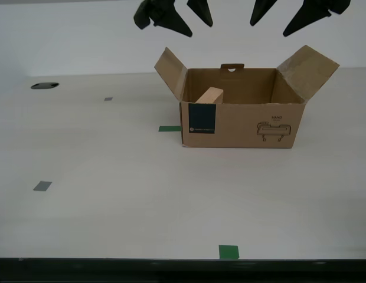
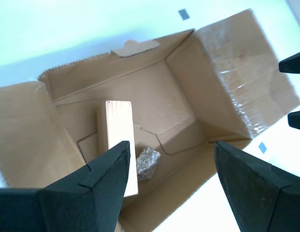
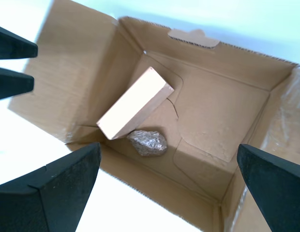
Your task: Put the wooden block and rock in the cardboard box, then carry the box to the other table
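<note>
On the exterior view's left, a smooth off-white table (image 1: 112, 177) carries a grey tape square (image 1: 42, 186) and, nearer the box, a green tape strip (image 1: 169, 128). My second gripper (image 1: 199, 29) hangs above the left flap with its black fingers spread apart, holding nothing. Below it stands the brown corrugated cardboard box (image 1: 242, 124), flaps open, on the far half of the table. The light-tan rectangular wooden block (image 1: 209, 95) leans tilted in the box's left part. The rough grey-brown rock (image 3: 147, 142) lies on the box floor just beside the block's lower end. My first gripper (image 1: 268, 29) hangs above the right flap, fingers likewise spread and empty.
</note>
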### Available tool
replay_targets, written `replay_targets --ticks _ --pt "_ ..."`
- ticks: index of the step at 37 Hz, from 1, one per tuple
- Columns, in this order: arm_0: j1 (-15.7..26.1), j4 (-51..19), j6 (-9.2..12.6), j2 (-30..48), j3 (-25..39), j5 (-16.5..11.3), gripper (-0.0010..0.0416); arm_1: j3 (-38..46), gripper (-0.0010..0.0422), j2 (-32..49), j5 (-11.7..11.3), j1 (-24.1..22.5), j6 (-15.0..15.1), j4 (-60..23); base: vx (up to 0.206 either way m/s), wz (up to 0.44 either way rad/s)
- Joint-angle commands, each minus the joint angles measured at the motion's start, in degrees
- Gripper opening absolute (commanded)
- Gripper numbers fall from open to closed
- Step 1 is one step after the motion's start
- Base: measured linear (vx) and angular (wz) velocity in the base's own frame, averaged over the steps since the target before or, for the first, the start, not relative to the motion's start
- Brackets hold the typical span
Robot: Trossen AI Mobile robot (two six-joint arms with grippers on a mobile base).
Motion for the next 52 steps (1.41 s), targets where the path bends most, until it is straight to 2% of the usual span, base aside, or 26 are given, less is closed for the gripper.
replay_targets --ticks 1,18,22,31,34,37,39,46,52 --pt "0.00 -1.75 0.66 -2.95 0.07 0.04 0.0392 0.07 0.0231 -2.08 0.17 0.26 -0.15 -1.77 0.000 0.000" --pt "-0.04 -10.34 2.64 -15.67 0.07 0.02 0.0390 0.07 0.0231 -11.67 0.15 0.63 -0.11 -6.75 0.000 0.000" --pt "-0.09 -13.42 3.82 -18.12 0.17 0.02 0.0389 0.07 0.0231 -14.03 0.13 0.76 -0.07 -8.35 0.000 0.000" --pt "-0.11 -22.38 3.61 -20.35 5.38 0.52 0.0390 -0.20 0.0231 -17.68 -0.28 1.01 0.50 -12.96 0.000 0.000" --pt "-0.11 -24.65 3.61 -20.63 7.56 3.39 0.0389 -0.20 0.0231 -18.29 -1.81 1.07 0.59 -14.53 0.000 0.000" --pt "-0.11 -28.41 3.56 -20.63 10.21 7.39 0.0389 -0.20 0.0231 -18.80 -4.83 1.18 1.09 -17.11 0.000 0.000" --pt "-0.11 -30.69 3.54 -20.63 11.85 8.70 0.0390 -0.24 0.0231 -19.15 -5.62 1.49 1.75 -19.12 0.000 0.000" --pt "-0.11 -36.46 3.58 -20.63 16.57 9.57 0.0389 -0.24 0.0231 -20.79 -5.86 3.39 3.41 -24.59 0.000 0.000" --pt "-0.11 -41.38 3.56 -20.65 19.71 14.56 0.0389 -0.26 0.0231 -23.50 -5.92 5.81 3.78 -26.21 0.000 0.000"
